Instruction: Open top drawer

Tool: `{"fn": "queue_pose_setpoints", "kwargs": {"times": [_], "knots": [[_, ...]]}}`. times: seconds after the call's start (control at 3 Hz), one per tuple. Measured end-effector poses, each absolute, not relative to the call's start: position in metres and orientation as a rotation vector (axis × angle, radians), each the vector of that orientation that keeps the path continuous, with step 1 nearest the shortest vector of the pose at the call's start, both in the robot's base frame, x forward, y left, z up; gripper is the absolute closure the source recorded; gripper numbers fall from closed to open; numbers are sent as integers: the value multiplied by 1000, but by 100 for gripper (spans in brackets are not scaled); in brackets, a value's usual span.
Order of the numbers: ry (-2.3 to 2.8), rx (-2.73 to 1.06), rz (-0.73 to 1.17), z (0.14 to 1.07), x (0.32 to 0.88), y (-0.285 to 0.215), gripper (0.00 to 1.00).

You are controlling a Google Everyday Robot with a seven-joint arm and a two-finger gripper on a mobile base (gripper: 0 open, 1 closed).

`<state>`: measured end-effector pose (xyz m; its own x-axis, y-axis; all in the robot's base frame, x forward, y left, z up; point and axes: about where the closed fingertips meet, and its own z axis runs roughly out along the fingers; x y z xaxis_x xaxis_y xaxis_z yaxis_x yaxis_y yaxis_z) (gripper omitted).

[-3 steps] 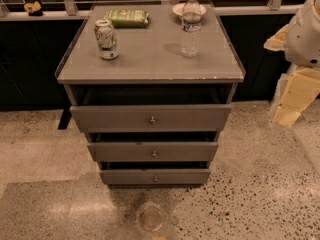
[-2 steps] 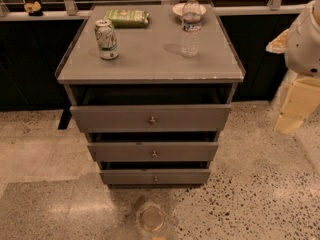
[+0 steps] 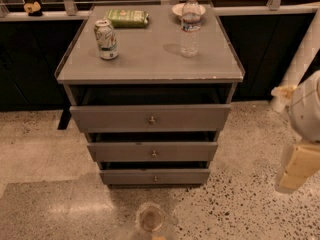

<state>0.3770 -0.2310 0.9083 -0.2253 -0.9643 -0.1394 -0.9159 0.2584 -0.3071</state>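
The top drawer (image 3: 115, 118) is the widest grey front of the cabinet, with a small round knob (image 3: 151, 119) at its centre. It stands out a little from the cabinet, with a dark gap above it under the cabinet top (image 3: 150, 59). Two narrower drawers (image 3: 120, 152) (image 3: 125, 176) sit below it, each stepped out as well. My gripper (image 3: 296, 168) is at the far right edge of the camera view, a white and cream part of the arm, well to the right of the cabinet and apart from the drawer and its knob.
On the cabinet top stand a drink can (image 3: 106, 39), a green packet (image 3: 127, 17), a clear water bottle (image 3: 190, 26) and a small bowl (image 3: 176, 9). Dark counters run behind. A white pole (image 3: 300, 64) leans at the right. A round object (image 3: 150, 218) lies on the speckled floor in front.
The arm at the right edge has moved down, from beside the cabinet top to level with the drawers. The drawers and the things on top have not moved.
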Motion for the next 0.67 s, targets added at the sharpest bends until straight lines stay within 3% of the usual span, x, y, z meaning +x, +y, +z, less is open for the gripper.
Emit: {"fn": "queue_pose_setpoints", "kwargs": {"times": [0.67], "knots": [[2244, -1761, 130, 810, 400, -242, 0]]}}
